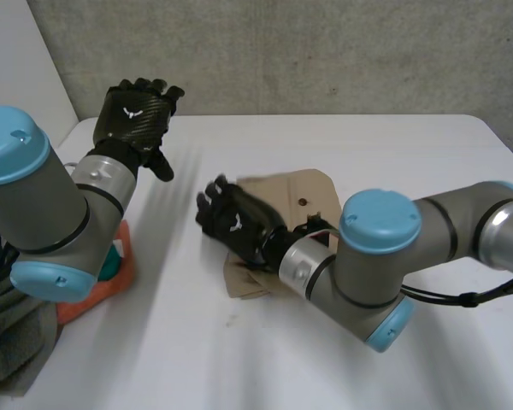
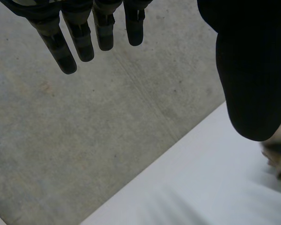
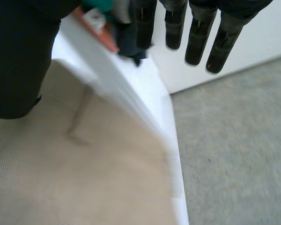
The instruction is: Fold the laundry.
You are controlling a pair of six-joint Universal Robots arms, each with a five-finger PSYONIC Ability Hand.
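- The tan cloth [image 1: 312, 190] lies rumpled near the middle of the white tabletop [image 1: 239, 359].
- The right hand [image 1: 238, 224] is over the tan cloth with the fabric under its palm. Its fingers [image 3: 196, 42] are straight and apart, clamped on nothing.
- The left hand [image 1: 135, 113] hangs raised, well apart from the tan cloth, with straight, spread fingers [image 2: 79, 40].
- An orange basket [image 1: 120, 272] and a grey cloth [image 1: 17, 342] lie well away from the tan cloth, by the left arm.

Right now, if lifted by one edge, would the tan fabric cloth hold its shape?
Probably floppy: the tan cloth lies limp and creased under the right hand. Likely light; pushed, it may bunch rather than slide.
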